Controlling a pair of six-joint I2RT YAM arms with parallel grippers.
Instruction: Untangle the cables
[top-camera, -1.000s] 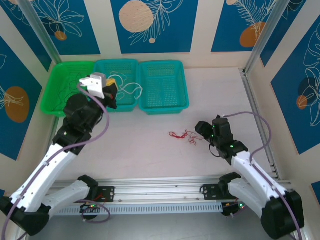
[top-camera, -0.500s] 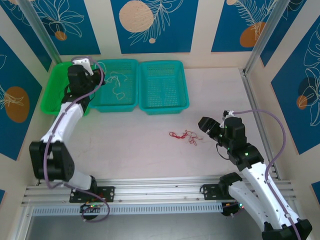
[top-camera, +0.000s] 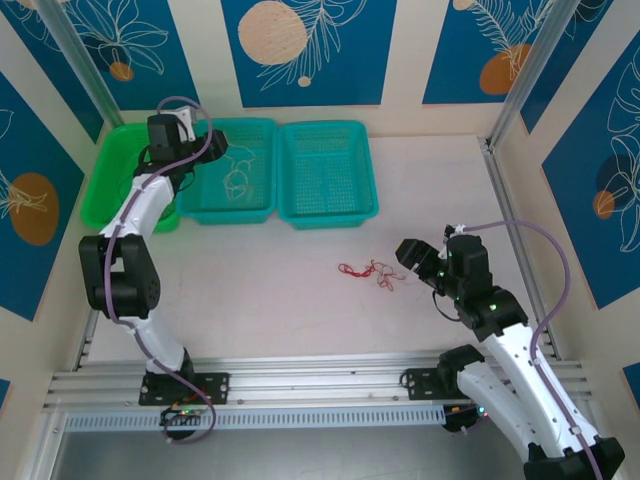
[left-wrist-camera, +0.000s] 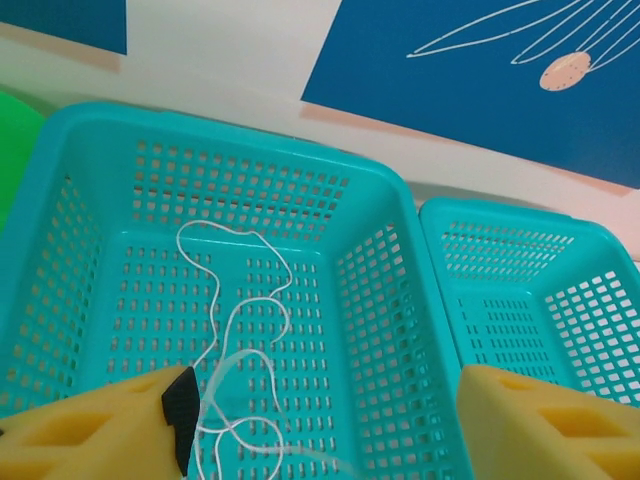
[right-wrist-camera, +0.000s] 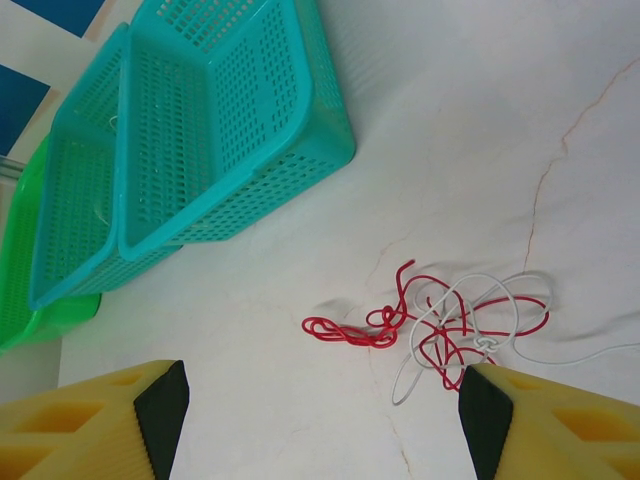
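Two grippers, both spread wide. Nearest, the right gripper hangs just short of the red cable, which lies snarled with a white wire on the table (loops crossing). Farther back, the left gripper hangs over the middle basket, where a white cable lies loose.

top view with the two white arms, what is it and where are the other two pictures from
Those are two robot arms bolted to a table, filmed from above. The other pictures come from cameras on the wrists; the yellow blocks are finger pads. The left pincer is open over a teal basket with a white cable inside. The right pincer is open above a red cable tangled with a pale wire on the table. Neither holds anything.
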